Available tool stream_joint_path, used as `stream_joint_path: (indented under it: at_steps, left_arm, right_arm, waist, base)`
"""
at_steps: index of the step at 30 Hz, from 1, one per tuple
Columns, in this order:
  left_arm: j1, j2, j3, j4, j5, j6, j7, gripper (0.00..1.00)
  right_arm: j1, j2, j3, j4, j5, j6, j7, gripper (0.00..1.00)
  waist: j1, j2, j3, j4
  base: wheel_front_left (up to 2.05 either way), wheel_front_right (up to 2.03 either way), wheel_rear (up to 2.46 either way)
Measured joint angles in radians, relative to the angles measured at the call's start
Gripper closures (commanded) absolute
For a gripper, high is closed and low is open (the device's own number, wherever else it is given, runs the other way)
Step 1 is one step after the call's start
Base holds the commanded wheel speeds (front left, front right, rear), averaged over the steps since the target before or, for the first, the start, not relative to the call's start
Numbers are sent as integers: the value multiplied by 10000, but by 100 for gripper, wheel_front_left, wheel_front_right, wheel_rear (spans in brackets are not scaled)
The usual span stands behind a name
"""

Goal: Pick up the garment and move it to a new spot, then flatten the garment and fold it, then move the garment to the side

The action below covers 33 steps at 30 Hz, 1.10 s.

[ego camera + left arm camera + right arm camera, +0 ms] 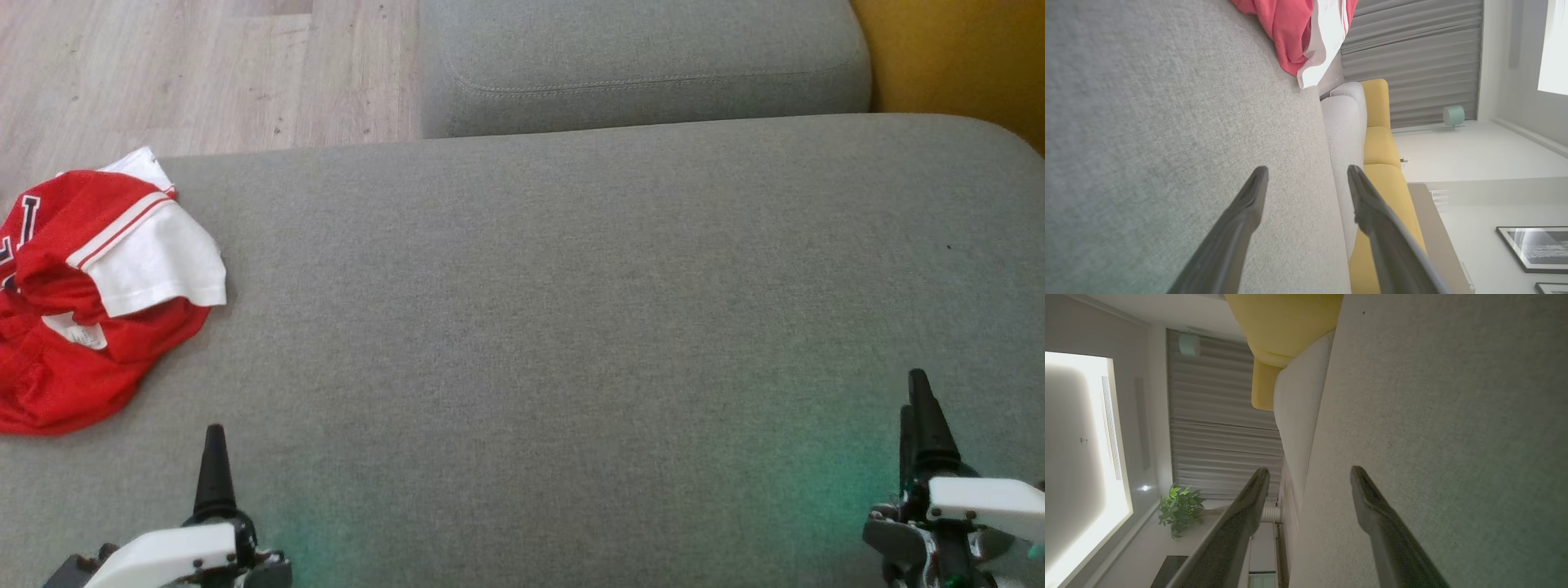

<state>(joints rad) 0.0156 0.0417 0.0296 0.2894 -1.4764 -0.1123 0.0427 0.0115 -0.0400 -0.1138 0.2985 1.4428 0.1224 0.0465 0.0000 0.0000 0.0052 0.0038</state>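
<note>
The garment (90, 294) is a red jersey with white sleeves and striped trim, lying crumpled at the far left edge of the grey sofa seat (571, 310). The left wrist view catches it at the top, as the red and white garment (1300, 32). My left gripper (215, 474) hovers low over the cushion near the front, below and to the right of the garment, apart from it. In its wrist view the left gripper (1307, 173) stands open with nothing between the fingers. My right gripper (918, 416) is at the lower right, and the right gripper (1309, 473) is open and empty too.
A second grey cushion (645, 65) sits behind the seat, with a yellow cushion (963, 57) at the back right. Wooden floor (196, 73) shows beyond the seat's left rear edge. Wrist views show curtains, a plant (1180, 508) and framed pictures (1533, 247).
</note>
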Motion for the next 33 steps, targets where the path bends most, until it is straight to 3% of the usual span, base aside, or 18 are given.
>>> stream_joint_path:
  at_steps: [15, 33]
  left_arm:
    - [1, 2, -410, -539, 2391, 328, -397, 0]
    - [55, 10, -909, -355, 5555, 439, -897, 0]
  right_arm:
    - [11, 0, 439, -585, -2669, 0, -412, 0]
    - [31, -2, 819, -460, -5329, 0, -922, 0]
  waist:
    - [0, 0, -16, 39]
    - [0, 0, -56, 74]
  base:
    - [0, 0, 0]
    - [0, 0, 0]
